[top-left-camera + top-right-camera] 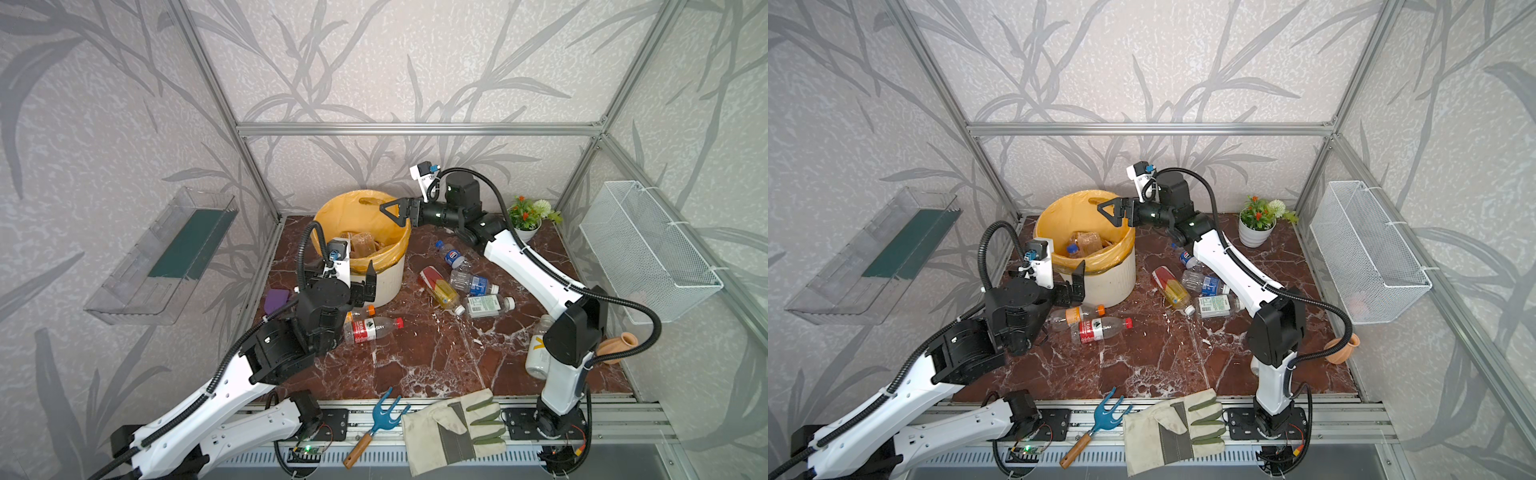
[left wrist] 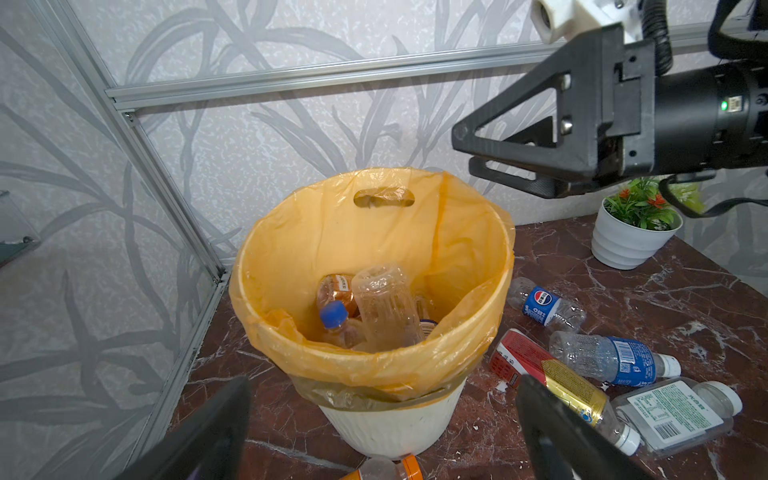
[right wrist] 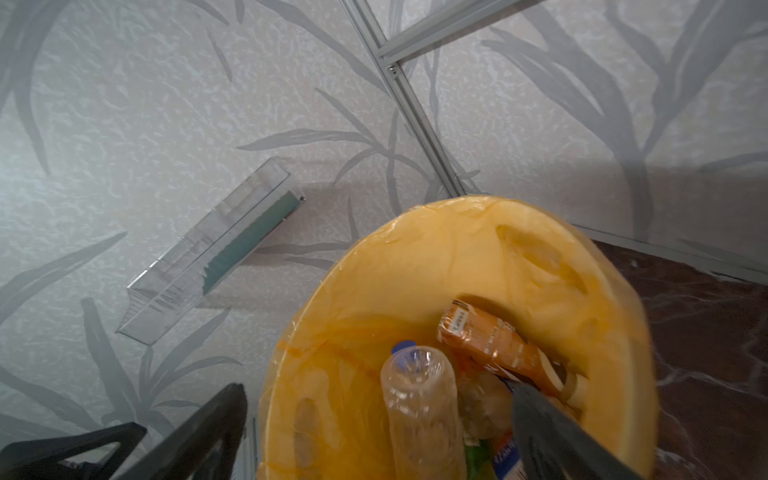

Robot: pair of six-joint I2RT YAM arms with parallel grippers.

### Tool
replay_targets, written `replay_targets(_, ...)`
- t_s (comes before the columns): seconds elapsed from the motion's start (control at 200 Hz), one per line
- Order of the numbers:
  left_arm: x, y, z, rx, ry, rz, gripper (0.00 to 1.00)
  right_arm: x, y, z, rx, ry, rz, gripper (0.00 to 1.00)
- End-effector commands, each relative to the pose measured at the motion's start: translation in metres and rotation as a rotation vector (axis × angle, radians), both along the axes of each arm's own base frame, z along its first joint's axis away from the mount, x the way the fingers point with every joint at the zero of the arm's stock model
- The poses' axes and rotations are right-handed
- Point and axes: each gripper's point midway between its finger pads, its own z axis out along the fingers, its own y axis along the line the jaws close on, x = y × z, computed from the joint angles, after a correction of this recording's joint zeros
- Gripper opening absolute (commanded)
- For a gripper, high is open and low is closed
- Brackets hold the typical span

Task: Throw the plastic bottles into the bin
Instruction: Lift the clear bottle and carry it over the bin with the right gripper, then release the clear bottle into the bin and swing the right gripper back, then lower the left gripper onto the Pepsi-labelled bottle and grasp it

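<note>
Right claw (image 1: 390,212): black triangular fingers spread wide, gripping nothing, poised above the one-o'clock rim of the round cream-white ribbed plastic bin (image 1: 392,282) (reading twelve as the back wall). Left claw (image 2: 384,386): likewise wide apart and empty, close by the bin's seven-o'clock side.

Possible trouble, judged from here:
- Snagging the thin orange-yellow bag liner (image 2: 374,232) on a fingertip when pulling back, and dragging the light bin along.
- Knocking the bin with the left claw, so near its wall.
- Later throws bouncing off the clear ribbed plastic bottle (image 3: 419,399) standing bottom-up inside, beside an amber-wrapped bottle (image 3: 490,340).

Bin at eleven o'clock of the glossy red-brown marble tabletop (image 1: 436,357). At four o'clock from it, lying flat:
- a blue-labelled cola bottle (image 1: 453,255)
- a red-and-gold bottle (image 1: 440,289)
- a clear blue-labelled bottle with white cap (image 1: 473,284)
- a flat clear bottle with green-and-white label (image 1: 488,305)

At six o'clock, by the left arm: a clear red-labelled, red-capped bottle (image 1: 374,328) and an orange-capped bottle (image 1: 359,312).

Out here, risk of rolling away on slick stone at a glancing touch, or squirting from the pads through thin, crumpled, springy walls. Mostly smooth cylinders with film labels and hard ridged caps. The flat one squarer, probably steadier.
</note>
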Motion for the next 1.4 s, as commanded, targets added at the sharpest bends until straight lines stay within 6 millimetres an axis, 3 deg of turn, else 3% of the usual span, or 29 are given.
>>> replay_targets(0.0,0.002,0.002,0.000,0.015,-0.002,0.021,0.99,-0.023,-0.030,0.060,0.003,-0.170,-0.044,0.99)
replay_targets(0.04,0.003,0.002,0.000,0.019,0.002,0.024,0.99,-0.023,-0.034,0.060,0.000,-0.180,-0.054,0.99)
replay_targets(0.05,0.004,0.001,0.000,0.019,0.004,0.023,0.99,-0.030,-0.039,0.072,0.014,-0.203,-0.058,0.99)
replay_targets(0.075,0.004,0.001,-0.001,0.022,0.005,0.026,0.99,-0.036,-0.045,0.080,0.028,-0.229,-0.069,0.99)
replay_targets(0.205,0.004,0.003,0.001,0.023,0.000,0.032,0.99,-0.053,-0.077,0.100,0.054,-0.306,-0.132,0.99)
replay_targets(0.29,0.004,0.000,0.001,0.013,0.005,0.018,0.99,-0.058,-0.108,0.097,0.040,-0.320,-0.209,0.99)
replay_targets(0.375,0.005,-0.015,-0.001,-0.002,0.024,-0.036,0.99,-0.061,-0.156,0.089,0.048,-0.306,-0.325,0.99)
replay_targets(0.465,0.009,-0.035,-0.006,-0.009,0.037,-0.079,0.99,-0.060,-0.209,0.061,0.021,-0.248,-0.470,0.99)
replay_targets(0.585,0.017,-0.063,-0.014,-0.028,0.079,-0.126,0.99,-0.073,-0.275,0.018,-0.050,-0.165,-0.665,0.99)
replay_targets(0.78,0.034,-0.117,-0.029,-0.211,0.192,-0.169,0.99,-0.102,-0.354,-0.051,-0.122,-0.010,-0.910,0.99)
replay_targets(1.045,0.073,-0.200,-0.050,-0.233,0.361,-0.197,0.99,-0.132,-0.407,-0.117,-0.114,0.181,-1.078,0.99)
replay_targets(1.22,0.106,-0.237,-0.083,-0.182,0.492,-0.169,0.99,-0.142,-0.431,-0.145,-0.039,0.285,-1.150,0.99)
replay_targets(1.394,0.144,-0.258,-0.139,-0.253,0.708,-0.075,0.99,-0.151,-0.439,-0.177,-0.012,0.397,-1.190,0.99)
